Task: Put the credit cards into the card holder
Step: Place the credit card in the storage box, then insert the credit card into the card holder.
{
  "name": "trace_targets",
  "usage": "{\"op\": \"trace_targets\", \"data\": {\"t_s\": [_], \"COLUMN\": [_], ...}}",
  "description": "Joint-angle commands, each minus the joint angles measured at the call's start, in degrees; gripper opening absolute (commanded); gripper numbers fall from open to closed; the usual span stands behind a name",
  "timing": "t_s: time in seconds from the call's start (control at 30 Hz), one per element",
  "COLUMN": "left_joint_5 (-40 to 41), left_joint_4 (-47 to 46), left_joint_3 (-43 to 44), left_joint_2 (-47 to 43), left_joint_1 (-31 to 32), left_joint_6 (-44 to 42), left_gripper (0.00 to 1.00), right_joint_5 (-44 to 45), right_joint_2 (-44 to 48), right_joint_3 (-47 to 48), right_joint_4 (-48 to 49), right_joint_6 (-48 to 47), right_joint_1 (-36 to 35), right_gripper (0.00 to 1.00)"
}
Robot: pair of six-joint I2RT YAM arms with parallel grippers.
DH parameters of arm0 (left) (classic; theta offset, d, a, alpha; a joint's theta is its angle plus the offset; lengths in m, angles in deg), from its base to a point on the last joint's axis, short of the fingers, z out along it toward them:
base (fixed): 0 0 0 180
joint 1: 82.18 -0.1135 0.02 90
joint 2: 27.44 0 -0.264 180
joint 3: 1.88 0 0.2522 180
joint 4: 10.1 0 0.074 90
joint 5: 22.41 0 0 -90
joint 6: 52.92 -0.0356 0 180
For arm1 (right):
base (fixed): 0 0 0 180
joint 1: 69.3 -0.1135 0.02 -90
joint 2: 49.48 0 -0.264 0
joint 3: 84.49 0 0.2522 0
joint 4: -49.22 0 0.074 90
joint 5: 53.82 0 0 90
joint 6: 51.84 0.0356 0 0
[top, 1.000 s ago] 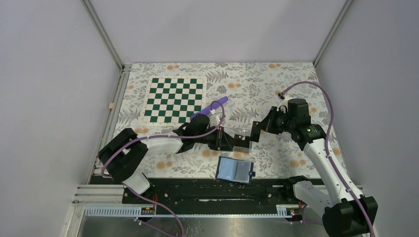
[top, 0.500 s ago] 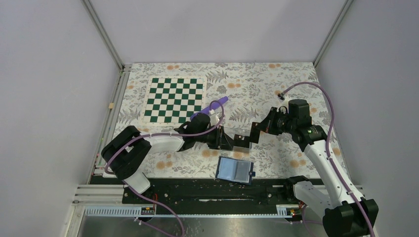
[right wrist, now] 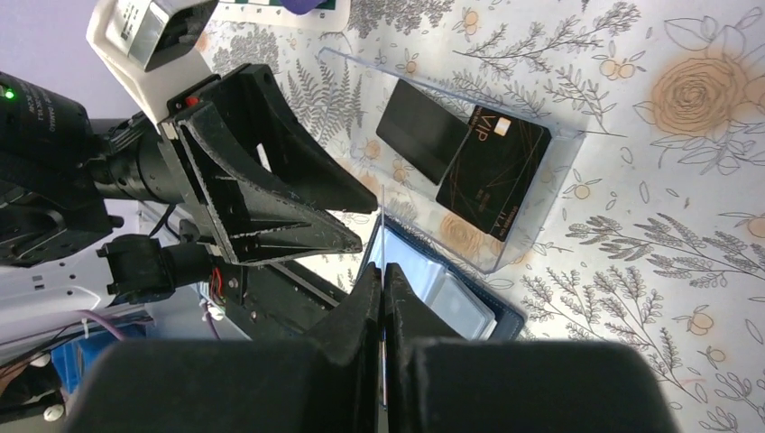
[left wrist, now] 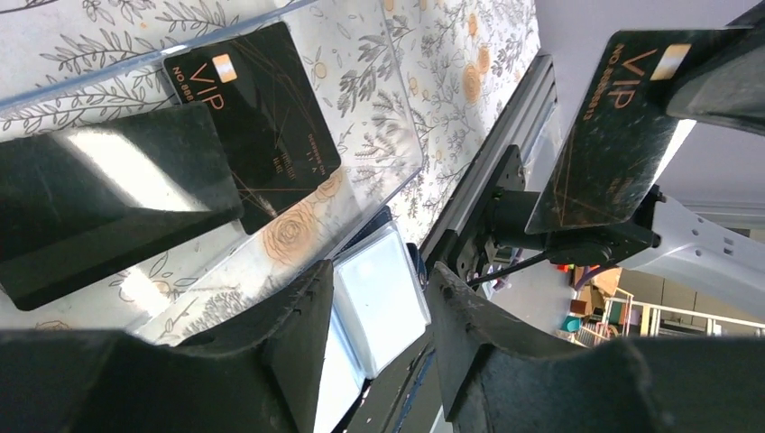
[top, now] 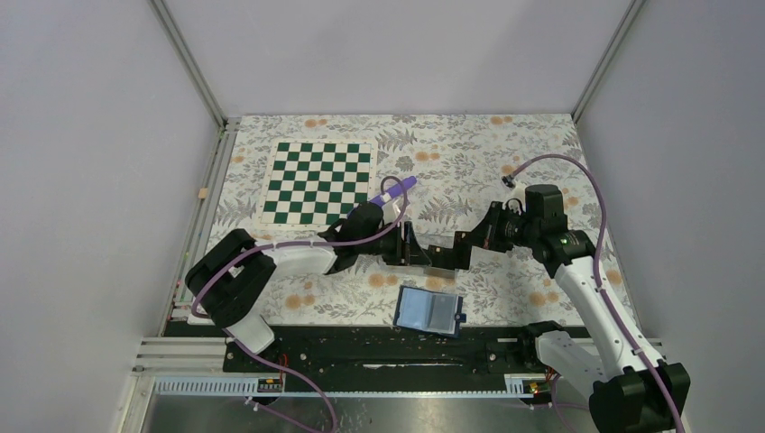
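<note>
**One card up, holder lying open**

The card holder (top: 430, 310) lies open at the near edge of the bench (top: 541, 144), pale pockets up, likely so a card can slide straight in. Just beyond it, the clear tray (right wrist: 544, 192) holds a VIP card (right wrist: 494, 176) touching a plain dark card (right wrist: 422, 131). Above them the right fingers (right wrist: 356, 316) pinch a third card (left wrist: 613, 126) by one end (free end leading, I'd judge). The left fingers (left wrist: 280, 343) stand partly apart, empty. The right wrist view shows that card only as a thin edge; the left wrist view shows its printed face.
</note>
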Motion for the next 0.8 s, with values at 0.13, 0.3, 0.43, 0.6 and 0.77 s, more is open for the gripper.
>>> {"op": "trace_targets", "data": {"t_s": [0.13, 0.3, 0.43, 0.6, 0.77], "left_joint_5": [-1.5, -4.4, -6.1, -7.6, -8.4], "left_joint_4": [-19.9, -36.1, -43.0, -47.8, -49.7], "left_joint_3": [-6.6, -11.0, -11.7, -10.7, -8.8], "left_joint_2": [-8.5, -11.5, -9.7, -6.3, -3.8], "left_joint_1": [-0.3, -0.3, -0.3, 0.6, 1.9], "left_joint_6": [5.6, 12.6, 17.6, 20.9, 21.8], "left_gripper": [0.48, 0.52, 0.53, 0.51, 0.33], "right_joint_5": [-12.5, -24.5, -28.6, -30.2, -30.4], "right_joint_2": [2.3, 3.2, 5.0, 6.3, 6.9], "right_joint_3": [-1.0, -3.2, -5.3, -6.7, -8.0], "right_joint_4": [1.3, 8.1, 15.1, 18.6, 20.9], "right_joint_6": [-1.6, 3.1, 8.4, 12.5, 15.1], "right_joint_1": [0.2, 0.1, 0.1, 0.1, 0.1], "right_gripper": [0.00, 0.00, 0.00, 0.00, 0.00]}}
